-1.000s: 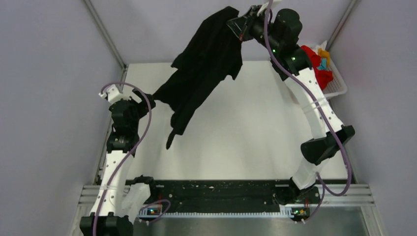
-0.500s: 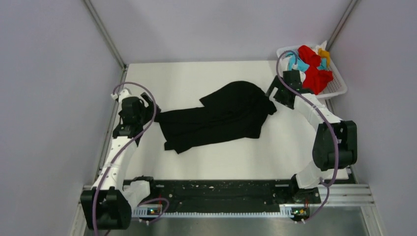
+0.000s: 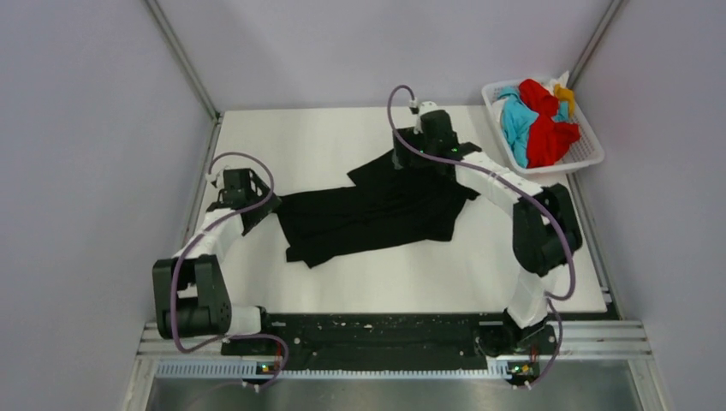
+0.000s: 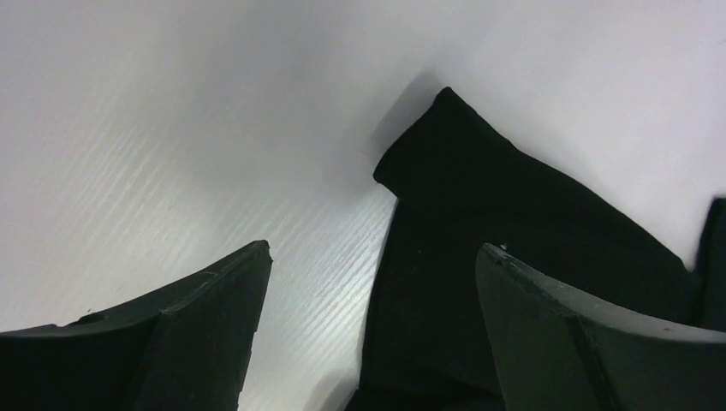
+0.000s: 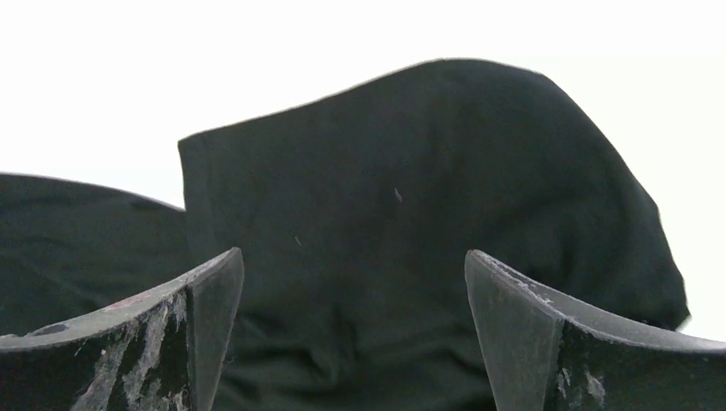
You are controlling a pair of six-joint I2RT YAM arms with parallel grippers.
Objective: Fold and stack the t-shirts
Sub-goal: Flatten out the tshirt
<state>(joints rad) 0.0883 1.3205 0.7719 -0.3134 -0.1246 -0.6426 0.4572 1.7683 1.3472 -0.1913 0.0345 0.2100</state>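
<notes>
A second earlier the black shirt [image 3: 377,210] hung in the air from the right pincer [image 5: 353,254]. Now it lay rumpled in the middle of the surface [image 3: 411,274], let go. The right pincer stood wide over its far edge, and the left pincer [image 4: 372,250] stood wide at its left end. Flattening probably came next, as no fold was made yet. There were at least five shirts: the black one, plus a red shirt [image 3: 548,137], a turquoise shirt [image 3: 516,120], a yellow shirt [image 3: 563,92] and a white shirt in the one basket [image 3: 591,158].
</notes>
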